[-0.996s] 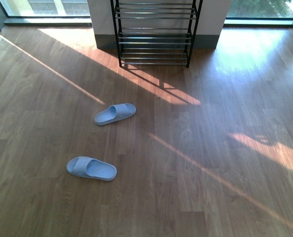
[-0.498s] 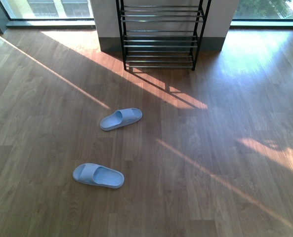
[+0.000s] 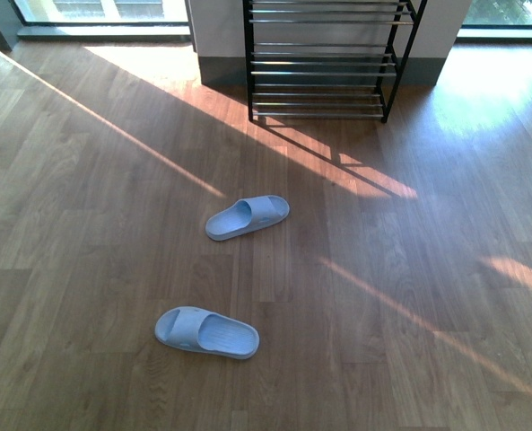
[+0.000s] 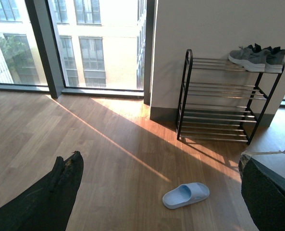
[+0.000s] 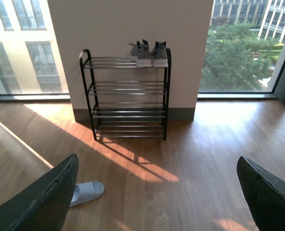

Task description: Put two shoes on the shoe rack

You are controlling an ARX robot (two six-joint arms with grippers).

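The left arm's jaws stand released, their two matte black fingers [image 4: 55, 197] spread wide with nothing between them. The right arm's jaws are released the same way, with blunt dark fingers [image 5: 46, 202] far apart and empty. Both pairs are held above the brown wood-plank floor [image 3: 382, 314] and point towards the rack, well apart from it; neither arm shows in the front view. On the floor lie two pale blue one-piece foam slide sandals, smooth and rounded, each with a broad moulded strap. The nearer slide [image 3: 207, 331] lies almost crosswise. The farther slide [image 3: 248, 216] lies at a slight angle, between the nearer one and the rack, apart from both. Beyond them, against a pale wall, stands the tall black metal shoe rack [image 3: 319, 81], with several tiers of thin silver horizontal rods. The two grey knit sneakers with thick white soles [image 5: 149, 54] sit side by side, touching, at one end of its top tier. The other tiers carry nothing. Bands of sunlight from the tall windows [image 4: 99, 43] cross the floor.
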